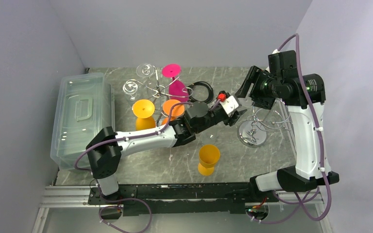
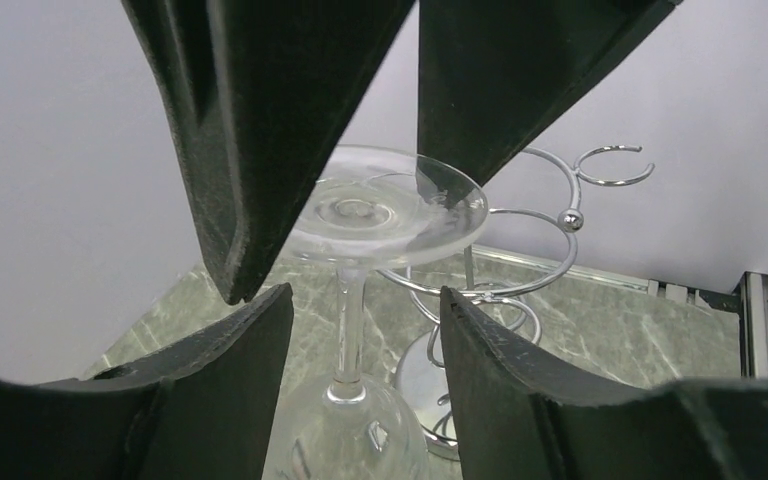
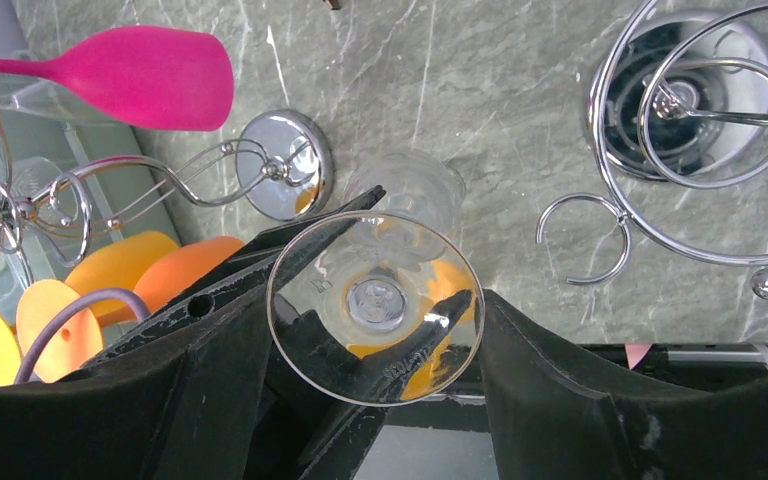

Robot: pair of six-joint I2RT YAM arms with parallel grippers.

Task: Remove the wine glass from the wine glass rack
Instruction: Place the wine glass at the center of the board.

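— What's nearest?
— The rack [image 1: 252,132]. Just left of it is the left gripper [image 2: 365,295], its fingers spread either side of the stem, below the foot, with a gap on each side.
— And the glass [image 2: 385,205]?
— Just left of the rack, foot up and bowl down, off the table. I can't tell whether it touches a rack arm.
— The right gripper [image 3: 375,300]?
— Above the glass, pinching the foot by its rim.
— Further off?
— A second stand [image 1: 158,90] with coloured glasses [image 1: 144,109], well left of the rack.
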